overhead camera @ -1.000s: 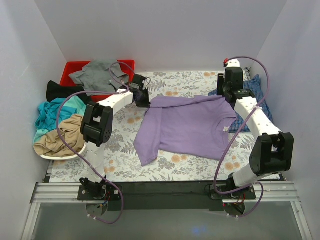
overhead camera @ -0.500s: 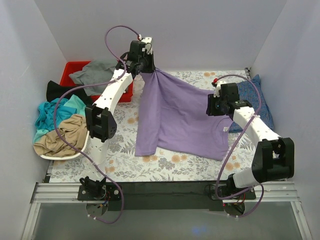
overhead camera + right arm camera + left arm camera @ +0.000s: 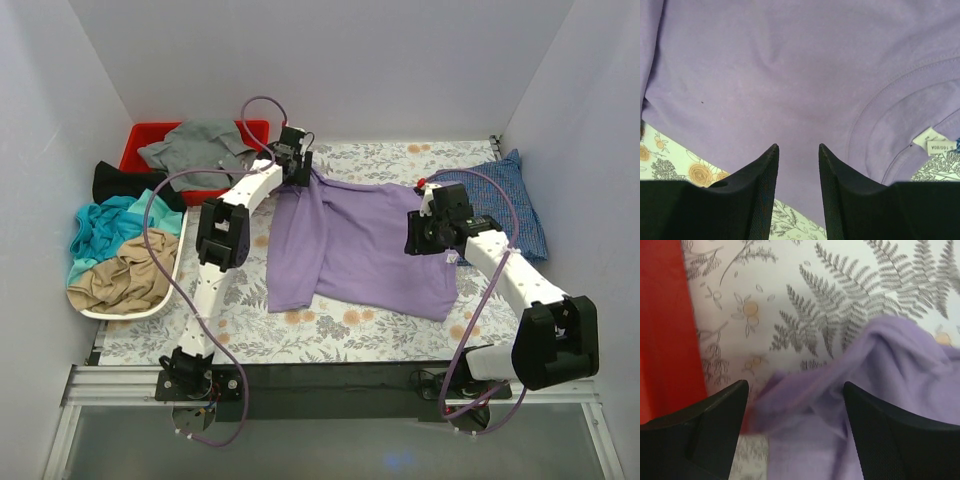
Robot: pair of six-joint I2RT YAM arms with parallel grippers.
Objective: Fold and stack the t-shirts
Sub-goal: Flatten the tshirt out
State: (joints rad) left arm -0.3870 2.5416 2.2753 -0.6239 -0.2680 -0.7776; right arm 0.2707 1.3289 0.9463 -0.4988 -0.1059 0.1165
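Noted left claw [image 3: 795, 390] spread over bunched edge of purple shirt [image 3: 370, 240], right claw [image 3: 798, 150] parted, empty; flattening likely needed before folding.

Top cam, high at near side, looks down on whole table [image 3: 350, 325]. L & R wrist cams face down, v. close; all three views share lavender t-shirt [image 3: 380, 245].
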